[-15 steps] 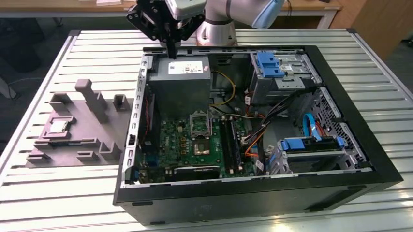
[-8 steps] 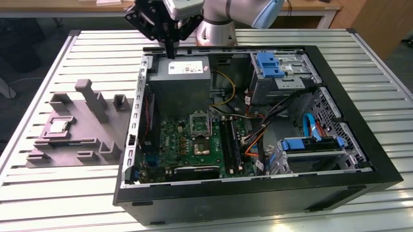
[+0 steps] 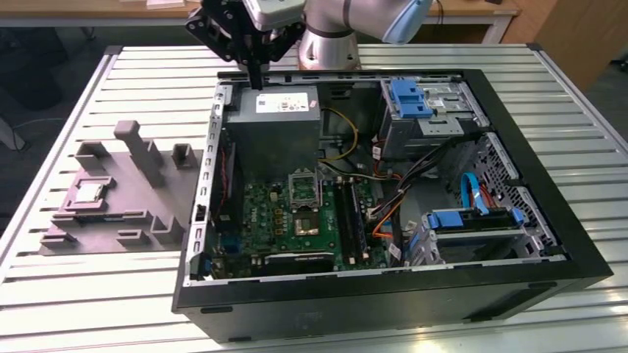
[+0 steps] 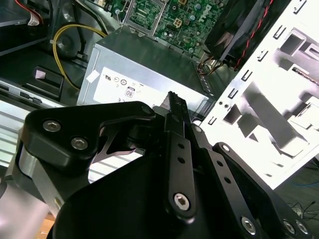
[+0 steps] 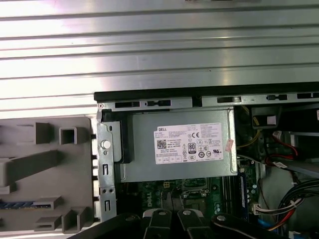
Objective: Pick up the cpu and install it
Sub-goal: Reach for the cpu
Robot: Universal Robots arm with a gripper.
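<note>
The cpu (image 3: 88, 193), a small silvery square chip, lies in a recess of the grey fixture tray (image 3: 108, 220) to the exterior view's left of the open computer case (image 3: 393, 294). On the green motherboard, the metal-framed socket (image 3: 304, 187) has a dark centre. My gripper (image 3: 257, 84) hangs above the case's far edge, over the grey power supply box (image 3: 279, 121), well away from the cpu. Its slim black fingers (image 4: 175, 112) are pressed together with nothing between them. In the first wrist view the fingers (image 5: 159, 221) sit over the motherboard's edge below the power supply (image 5: 179, 149).
The case stands on a slatted metal table (image 3: 147, 73). It holds drive bays with blue latches (image 3: 407, 99), a cage (image 3: 471, 224), and bundles of coloured cables (image 3: 393, 198). Upright posts (image 3: 143, 151) rise from the fixture tray.
</note>
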